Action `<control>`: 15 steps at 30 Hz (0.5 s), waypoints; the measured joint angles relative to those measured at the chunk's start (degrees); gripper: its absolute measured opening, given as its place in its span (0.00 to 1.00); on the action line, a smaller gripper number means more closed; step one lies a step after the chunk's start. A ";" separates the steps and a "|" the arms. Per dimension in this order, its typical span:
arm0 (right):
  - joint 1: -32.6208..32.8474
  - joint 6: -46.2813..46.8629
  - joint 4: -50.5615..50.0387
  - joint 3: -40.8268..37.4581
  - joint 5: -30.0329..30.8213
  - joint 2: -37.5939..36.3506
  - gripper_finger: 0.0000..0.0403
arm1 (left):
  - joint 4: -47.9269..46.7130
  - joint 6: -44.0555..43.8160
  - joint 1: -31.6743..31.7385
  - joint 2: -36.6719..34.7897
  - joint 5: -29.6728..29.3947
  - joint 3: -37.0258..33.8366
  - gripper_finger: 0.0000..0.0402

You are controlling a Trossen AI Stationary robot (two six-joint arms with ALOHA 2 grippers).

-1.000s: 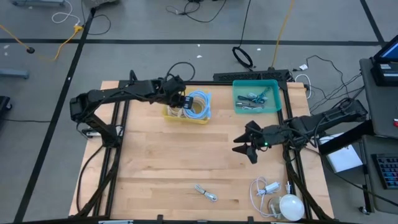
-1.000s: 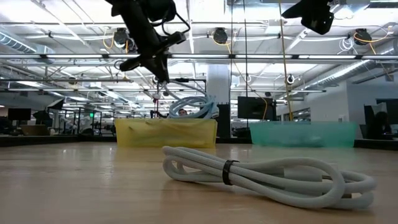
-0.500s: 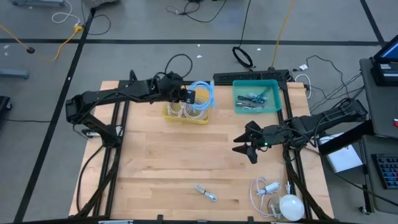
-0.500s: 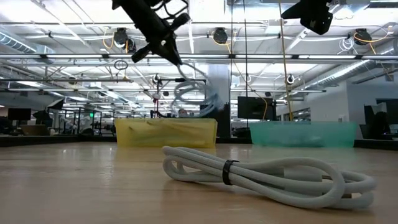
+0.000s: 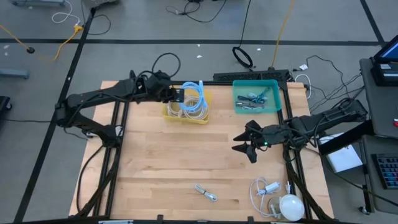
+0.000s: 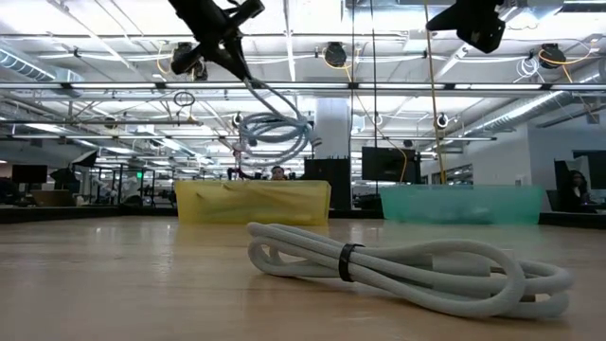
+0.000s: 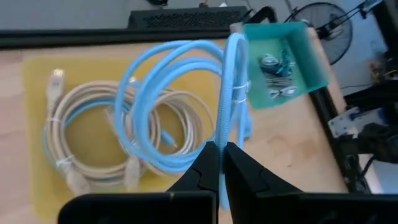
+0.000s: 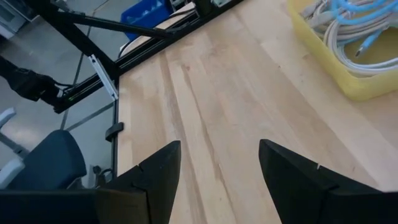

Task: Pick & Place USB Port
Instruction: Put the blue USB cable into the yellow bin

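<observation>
Wooden table (image 5: 174, 162): left gripper (image 7: 219, 163) clamped on blue cable (image 7: 186, 93) over yellow bin (image 5: 186, 118). Light, floppy; grip bundled strands. Right gripper (image 5: 244, 149) jaws apart.

On the wooden bench (image 5: 161, 162), toward 5 o'clock, a white round object (image 5: 290, 206) sits at the front corner, with a coiled white cord (image 5: 264, 188) just beside it. Beyond the bench at 12 o'clock a black power strip (image 5: 252, 76) runs along the far edge, and a black cable loop (image 5: 243, 57) lies on the grey floor behind it. At 3 o'clock, off the bench, are a sheet of paper (image 5: 343, 158) and a keyboard (image 5: 387, 171).
</observation>
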 joint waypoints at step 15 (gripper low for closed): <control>-0.04 -1.00 0.44 0.00 1.51 0.00 0.52 | -3.58 2.94 4.17 6.32 6.25 0.02 0.01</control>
